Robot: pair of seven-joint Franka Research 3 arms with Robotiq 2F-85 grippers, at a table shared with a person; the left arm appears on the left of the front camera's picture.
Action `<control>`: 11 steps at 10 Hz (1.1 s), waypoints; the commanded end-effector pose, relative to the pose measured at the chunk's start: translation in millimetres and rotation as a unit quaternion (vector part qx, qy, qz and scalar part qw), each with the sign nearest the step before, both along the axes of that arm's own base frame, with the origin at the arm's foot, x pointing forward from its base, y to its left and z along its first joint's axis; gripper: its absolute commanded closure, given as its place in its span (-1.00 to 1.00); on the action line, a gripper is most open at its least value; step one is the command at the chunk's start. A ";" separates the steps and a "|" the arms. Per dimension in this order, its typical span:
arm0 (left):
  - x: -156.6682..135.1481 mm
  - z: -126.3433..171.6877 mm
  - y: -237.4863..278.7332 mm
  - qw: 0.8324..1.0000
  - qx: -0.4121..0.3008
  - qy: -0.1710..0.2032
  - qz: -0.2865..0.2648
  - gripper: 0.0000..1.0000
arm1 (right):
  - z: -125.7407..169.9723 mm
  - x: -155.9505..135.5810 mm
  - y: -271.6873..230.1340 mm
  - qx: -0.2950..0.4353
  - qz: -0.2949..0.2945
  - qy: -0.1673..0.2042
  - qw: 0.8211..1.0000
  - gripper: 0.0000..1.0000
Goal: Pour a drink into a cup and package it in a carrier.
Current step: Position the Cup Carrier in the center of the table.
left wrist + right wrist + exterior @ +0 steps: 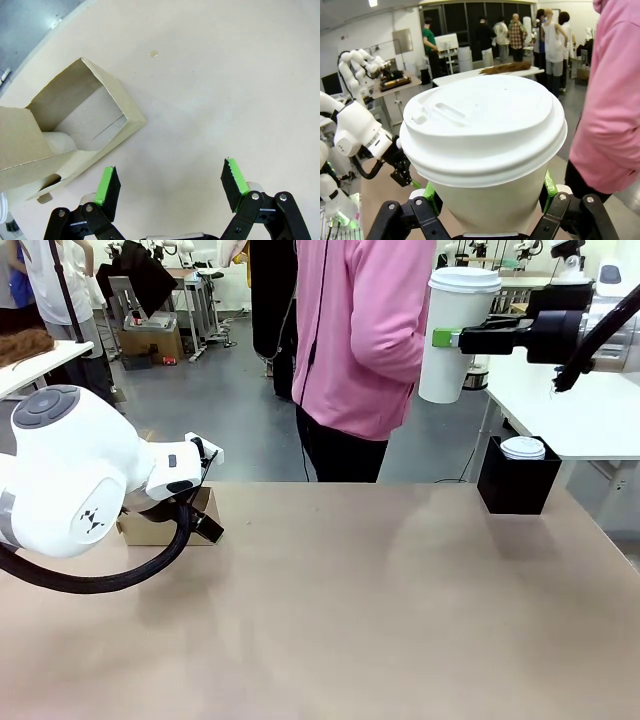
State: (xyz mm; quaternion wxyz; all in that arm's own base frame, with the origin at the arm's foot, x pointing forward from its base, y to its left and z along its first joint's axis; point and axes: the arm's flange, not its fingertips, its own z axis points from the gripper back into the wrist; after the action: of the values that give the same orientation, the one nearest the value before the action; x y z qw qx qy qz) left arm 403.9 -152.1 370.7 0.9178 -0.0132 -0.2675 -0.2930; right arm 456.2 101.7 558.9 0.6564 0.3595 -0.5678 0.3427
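the right tool (445, 338) is clamped on the cup (458, 310), its green pads pressing the paper wall below the white lid, high in the upper right of the front view and well above the counter (380, 590). the lid is on, so pouring looks done, and the step in hand is likely carrying the cup across to the carrier (160, 525), which sits at the left of the frame partly behind the left arm. to do it well, keep the cup upright, squeeze no harder than needed so the wall does not buckle and pop the lid, and come straight down over an open slot rather than sliding in sideways. the left tool (170, 182) hangs open and empty just beside the carrier's open compartment; it could steady the cardboard, but it also crowds the approach. the middle of the counter gives open room for the crossing. the black box (515, 485) with white lids stands at the far right edge, lower in the frame than the held cup, and the person (360, 330) stands close behind the far edge.
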 end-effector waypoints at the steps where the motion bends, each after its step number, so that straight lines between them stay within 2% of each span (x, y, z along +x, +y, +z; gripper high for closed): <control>1: -0.1 -0.1 0.8 1.000 -0.001 0.000 0.000 -1.00 | 5.6 -0.9 1.1 0.003 0.001 -0.005 1.000 -0.74; 2: 0.0 0.0 0.0 1.000 0.000 0.000 0.000 -1.00 | 5.6 -0.9 1.1 0.003 0.001 -0.005 1.000 -0.74; 3: -5.0 22.4 4.1 1.000 -0.006 -0.015 0.012 -1.00 | 5.6 -0.9 1.1 0.003 0.001 -0.005 1.000 -0.74; 4: -10.7 47.0 7.1 1.000 -0.003 -0.016 0.019 -1.00 | 5.6 -0.9 1.1 0.003 0.001 -0.005 1.000 -0.74; 6: -28.3 106.2 6.3 0.997 -0.003 0.002 0.071 -1.00 | 5.6 -0.9 1.1 0.003 0.001 -0.005 1.000 -0.74; 8: -38.0 165.5 7.2 0.993 -0.007 -0.004 0.116 -1.00 | 5.6 -0.9 1.1 0.003 0.001 -0.005 1.000 -0.74; 10: -24.7 206.2 15.7 0.986 -0.017 0.001 0.166 -1.00 | 5.6 -0.9 1.1 0.003 0.001 -0.005 1.000 -0.74; 11: -10.9 216.8 20.2 0.982 -0.013 0.008 0.187 -1.00 | 5.6 -0.9 1.1 0.003 0.001 -0.005 1.000 -0.74</control>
State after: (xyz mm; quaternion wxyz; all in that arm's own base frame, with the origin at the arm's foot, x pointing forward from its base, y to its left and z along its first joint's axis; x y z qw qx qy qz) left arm 370.6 -127.8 588.9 0.9514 0.0045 -0.2742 -0.1404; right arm 455.9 101.8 559.6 0.6560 0.3590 -0.5684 0.3431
